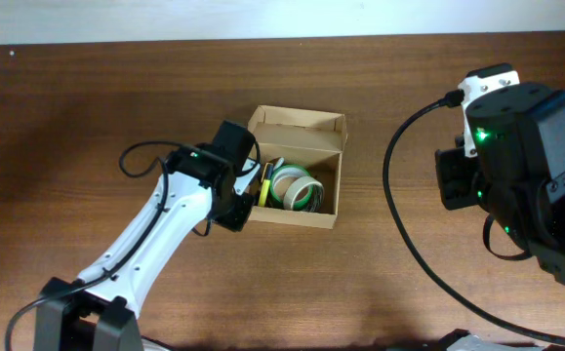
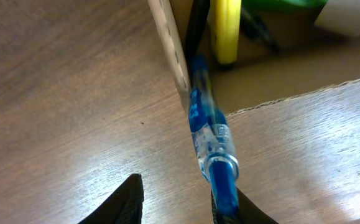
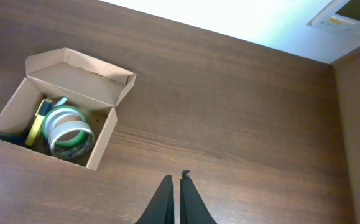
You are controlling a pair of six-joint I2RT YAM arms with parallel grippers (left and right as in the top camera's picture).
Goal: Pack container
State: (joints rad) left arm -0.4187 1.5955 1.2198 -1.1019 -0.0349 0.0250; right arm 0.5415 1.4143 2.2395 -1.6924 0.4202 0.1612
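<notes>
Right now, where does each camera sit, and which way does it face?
Overhead: above the table, facing straight down; left arm and right arm show.
Left wrist: on the left arm, facing down past its open claw at a blue pen.
Right wrist: on the right arm, facing the box from afar; shut claw shows.
Shared: the box.

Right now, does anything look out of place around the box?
Yes. The blue pen lies tilted across the container's side wall, one end inside near the yellow marker, the other sticking out over the table beside the open left tool. It isn't fully in.
</notes>
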